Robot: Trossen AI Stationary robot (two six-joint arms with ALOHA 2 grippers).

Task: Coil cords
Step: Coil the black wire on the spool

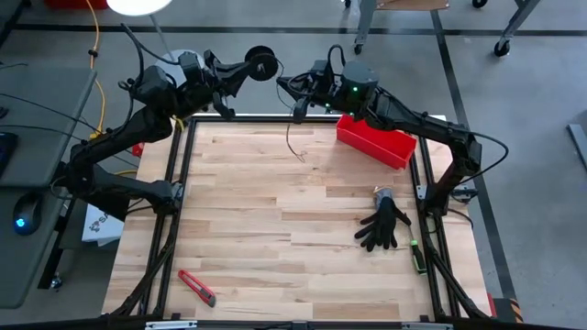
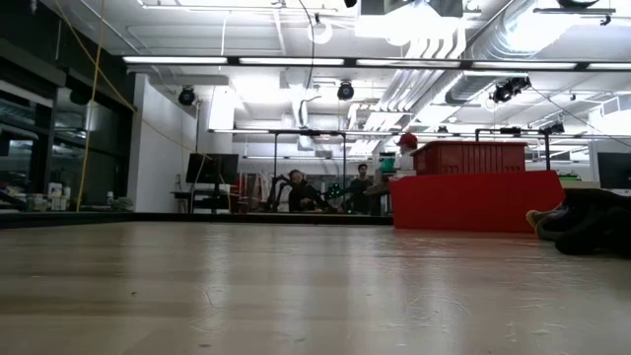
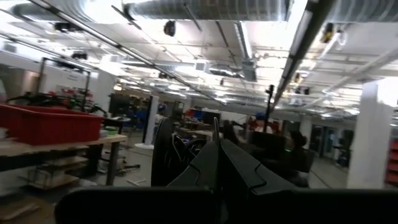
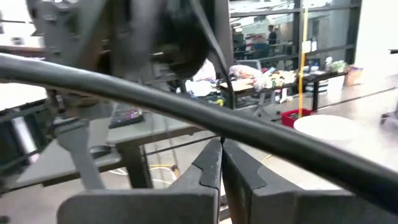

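Taking the red bin (image 1: 376, 140) at the table's far right as the landmark: well to its left, beyond the far edge of the wooden table (image 1: 275, 229), the left gripper (image 1: 246, 68) was raised with its fingers (image 3: 239, 168) pressed fully together. The round black spool (image 1: 262, 62) sat at its tip, apparently clamped there; in the left wrist view the dark disc (image 3: 163, 152) stood edge-on just beside the closed fingers.

Just left of the bin, the right gripper (image 1: 295, 90) faced the spool from close by, its fingers (image 4: 239, 174) also shut tight. In its wrist view the thin cord (image 4: 221, 59) ran down from the spool (image 4: 180, 43) to the closed fingertips, seemingly pinched between them.

From there, a loose stretch of cord (image 1: 293, 147) hung down onto the table, left of the bin.
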